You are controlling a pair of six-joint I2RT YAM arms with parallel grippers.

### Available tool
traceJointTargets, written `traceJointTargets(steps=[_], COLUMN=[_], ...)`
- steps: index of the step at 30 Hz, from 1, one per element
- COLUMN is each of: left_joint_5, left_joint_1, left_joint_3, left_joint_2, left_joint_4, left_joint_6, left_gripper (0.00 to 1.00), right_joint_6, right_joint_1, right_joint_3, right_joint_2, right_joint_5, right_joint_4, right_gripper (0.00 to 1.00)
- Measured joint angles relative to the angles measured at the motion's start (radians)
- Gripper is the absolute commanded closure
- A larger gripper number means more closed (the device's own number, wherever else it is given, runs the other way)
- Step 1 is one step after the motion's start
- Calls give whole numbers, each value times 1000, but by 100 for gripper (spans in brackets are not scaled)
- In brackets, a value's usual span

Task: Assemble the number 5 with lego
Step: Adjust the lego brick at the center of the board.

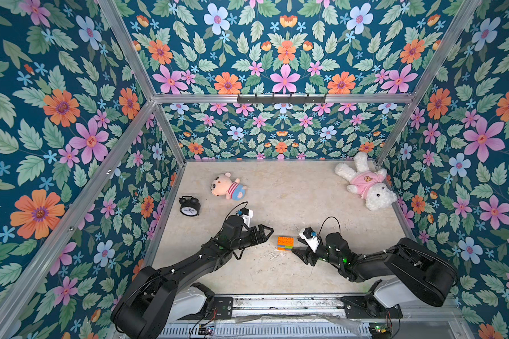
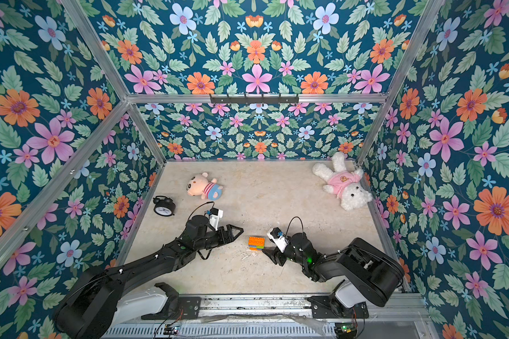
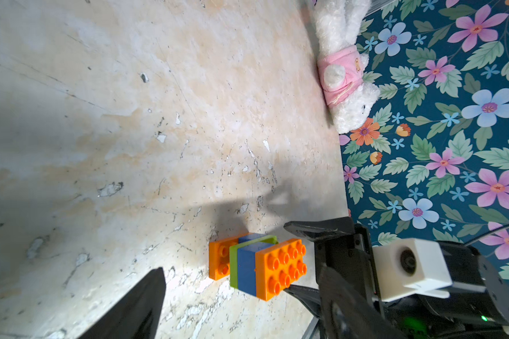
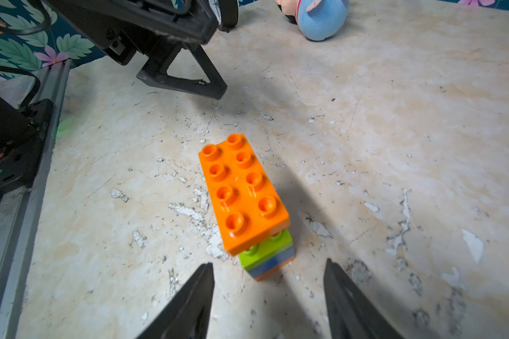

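Note:
The lego stands as one joined stack [image 1: 285, 243] [image 2: 256, 243] mid-table: orange on top, then blue, lime-green, blue and orange at the base, forming the number 5. My left gripper [image 1: 270, 232] [image 2: 241, 230] hovers just left of the stack, open and empty; in the left wrist view both fingers show, well clear of the stack [image 3: 259, 264]. My right gripper [image 4: 269, 281] is open at the stack's right end [image 4: 244, 190]. Its fingers [image 4: 200, 293] flank that end with gaps on both sides and touch nothing.
A black alarm clock [image 1: 190, 205] lies at the left. A small plush doll [image 1: 228, 187] lies behind it, and a white plush bear in pink [image 1: 365, 185] is at the back right corner. Floral walls close three sides; a metal rail [image 1: 276, 305] runs along the front.

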Motion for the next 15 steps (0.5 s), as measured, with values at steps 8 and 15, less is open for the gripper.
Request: traceJointTargets(steps=[8,15], left_joint_5=[1,13], left_joint_1=[1,2], left_joint_3=[11,13], left_joint_2=[18,35], left_joint_4=[-23,-30], left_joint_6=[14,22], left_gripper=[14,14], right_joint_6=[-79,-111], right_joint_1=[-7,-9], right_joint_3=[40,54], right_joint_2=[113,138], right_joint_5=[-63,-109], right_joint_4=[19,66], right_gripper=[40,45])
